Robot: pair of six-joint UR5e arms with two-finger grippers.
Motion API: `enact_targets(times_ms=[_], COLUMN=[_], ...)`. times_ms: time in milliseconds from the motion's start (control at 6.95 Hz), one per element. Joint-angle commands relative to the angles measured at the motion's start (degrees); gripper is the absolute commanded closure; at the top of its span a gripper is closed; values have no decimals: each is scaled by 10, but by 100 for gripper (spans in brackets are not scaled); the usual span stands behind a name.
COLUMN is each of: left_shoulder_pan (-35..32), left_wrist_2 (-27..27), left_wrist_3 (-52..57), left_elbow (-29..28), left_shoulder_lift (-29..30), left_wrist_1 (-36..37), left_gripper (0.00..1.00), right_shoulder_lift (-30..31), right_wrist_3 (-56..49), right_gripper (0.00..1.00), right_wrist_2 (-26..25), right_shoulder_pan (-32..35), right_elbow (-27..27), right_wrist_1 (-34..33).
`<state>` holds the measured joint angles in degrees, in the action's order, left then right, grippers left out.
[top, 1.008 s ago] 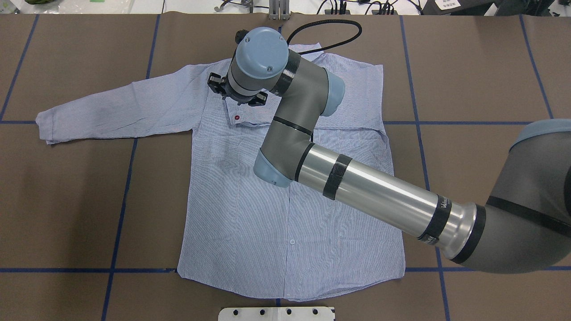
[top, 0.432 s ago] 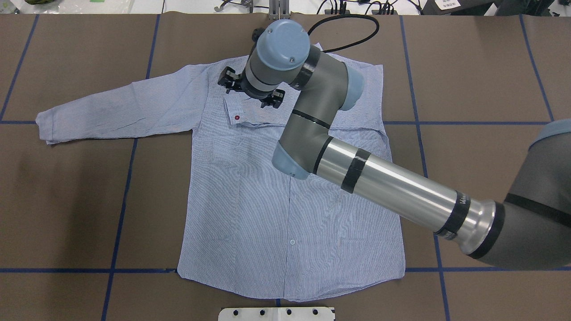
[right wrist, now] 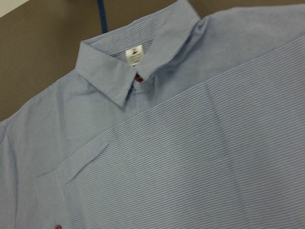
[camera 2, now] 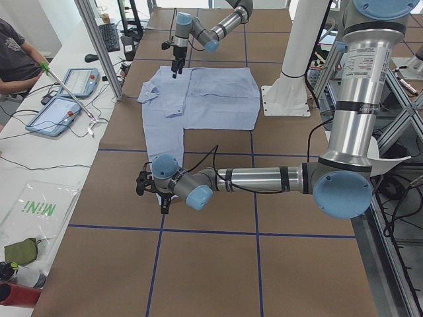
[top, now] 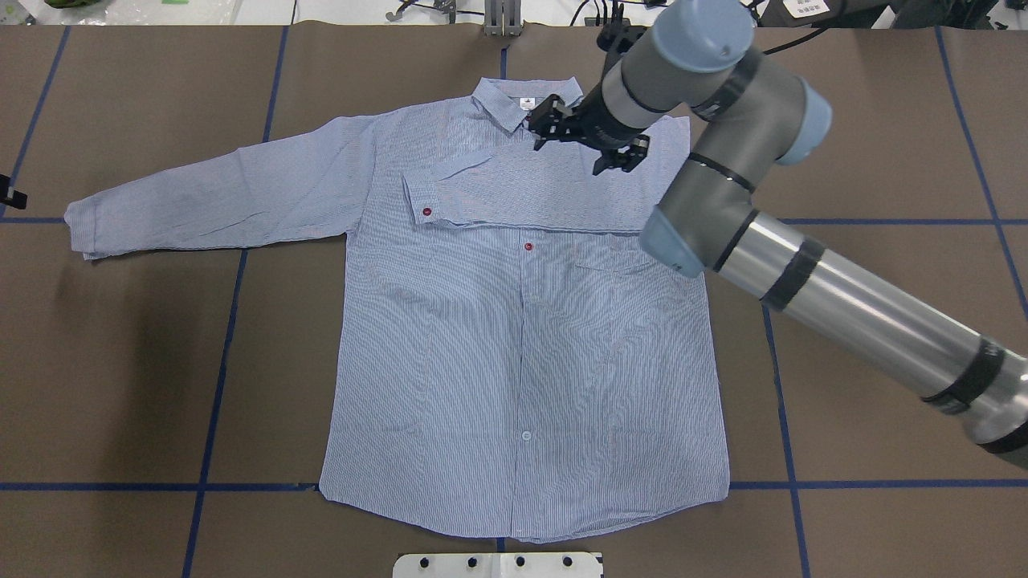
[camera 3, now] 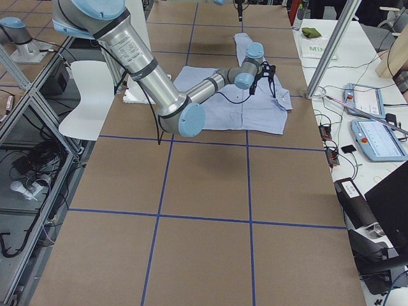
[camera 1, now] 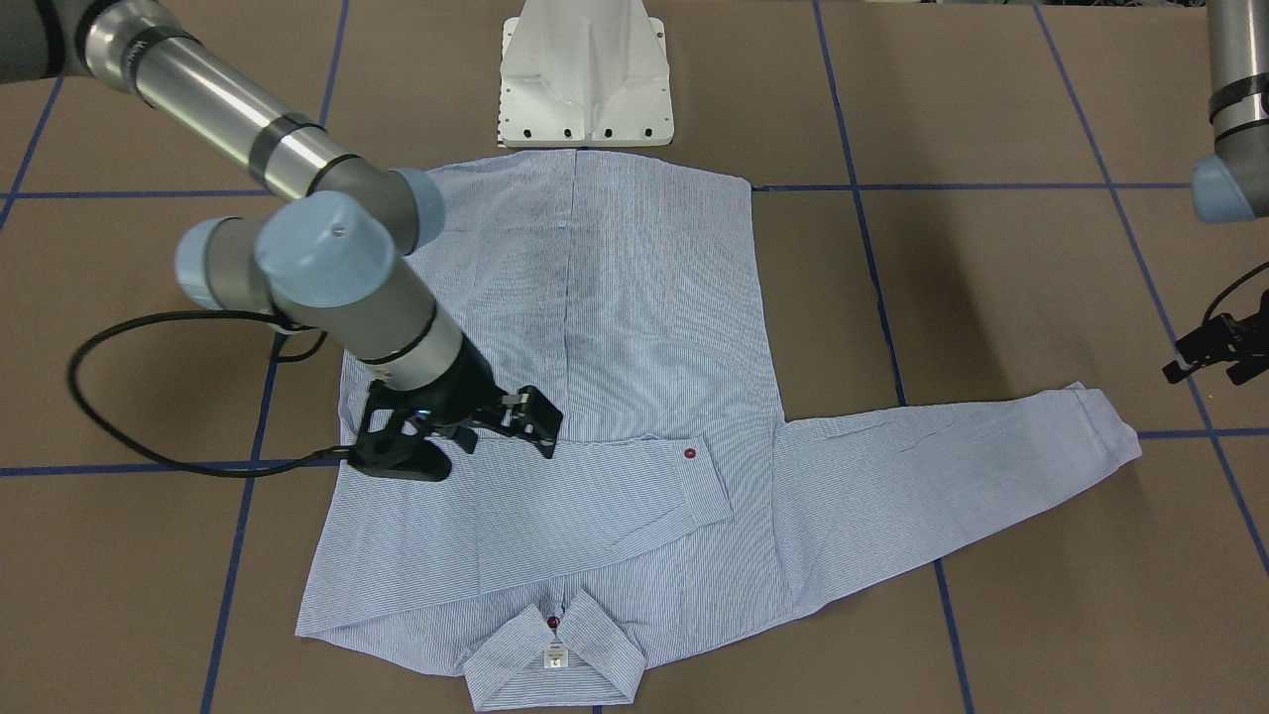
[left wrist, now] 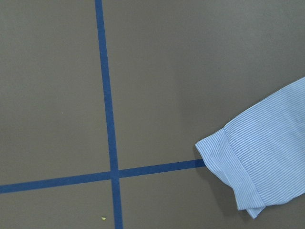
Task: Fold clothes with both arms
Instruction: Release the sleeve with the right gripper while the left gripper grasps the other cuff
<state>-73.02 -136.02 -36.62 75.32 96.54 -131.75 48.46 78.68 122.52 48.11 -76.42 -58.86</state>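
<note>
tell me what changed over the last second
The right gripper, open and empty, swung from above the cuff of the folded sleeve toward the robot's right. It now hovers by the right shoulder of the shirt, uncovering the collar. The left gripper edged into the overhead view near the outstretched sleeve. The shirt lay unchanged.
</note>
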Motion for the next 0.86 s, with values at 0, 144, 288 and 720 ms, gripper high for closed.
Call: enact_targets(times_ms=[0,144,288,720], left_shoulder_pan=[48,64,72,77], left_wrist_2=[1,1,2,3], left_wrist_3=[-69,-106,-115,-115], left_elbow=[-54,-57,-58,-61], left_shoulder_lift=[3,3,4,8], left_wrist_1=[-95,-123,-125,-126], left_gripper=[20,24,29,39], right_shoulder_lift=[80,88,88,105], right_wrist_3=[-87,-98,-99,-99], right_gripper=[0,0,0,0], right_wrist_2=[56,55,57,56], right_shoulder_pan=[65,67,70,73], right_elbow=[-41,-41,-43,-50], right_wrist_1=[0,0,0,4])
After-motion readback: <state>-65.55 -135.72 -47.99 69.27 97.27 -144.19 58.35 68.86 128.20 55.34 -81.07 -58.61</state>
